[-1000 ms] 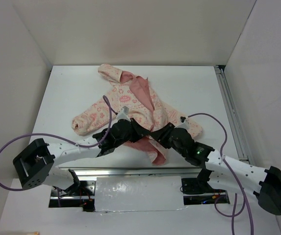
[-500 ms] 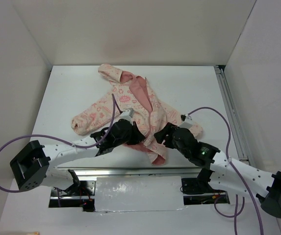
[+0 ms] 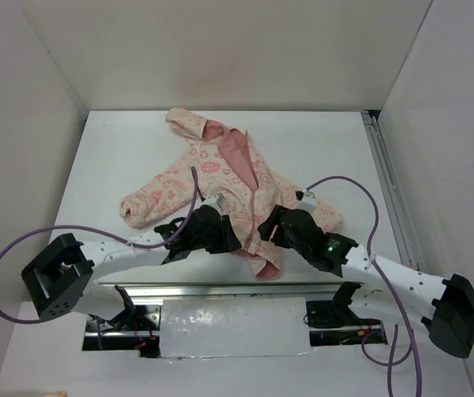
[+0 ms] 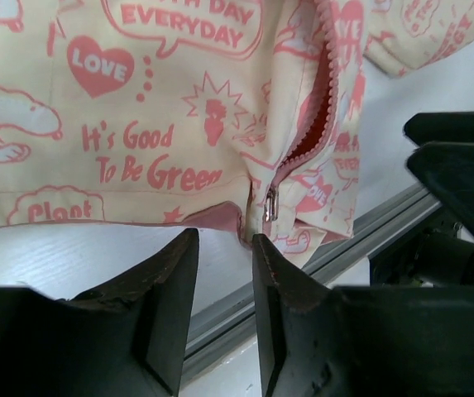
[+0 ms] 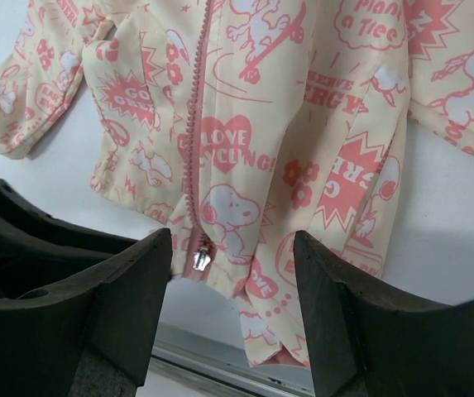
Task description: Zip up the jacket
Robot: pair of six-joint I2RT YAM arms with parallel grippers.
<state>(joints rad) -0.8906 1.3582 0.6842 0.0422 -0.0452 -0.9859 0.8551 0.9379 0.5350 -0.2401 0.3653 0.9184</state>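
Black fingers of the left gripper (image 4: 224, 273) stand a narrow slit apart, gripping nothing. The zipper pull (image 4: 270, 201) hangs just beyond them at 1 o'clock. The right gripper (image 5: 232, 281) is spread wide and also empty, with the pull at its 11 o'clock. Both sit at the hem of the jacket (image 3: 220, 178), which lies flat on the table (image 3: 319, 141), hood at 12 o'clock, zipper parted above the pull.

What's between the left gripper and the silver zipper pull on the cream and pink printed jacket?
Left wrist view: only the hem of the cream-and-pink jacket and a strip of bare white table separate the left gripper from the zipper pull.
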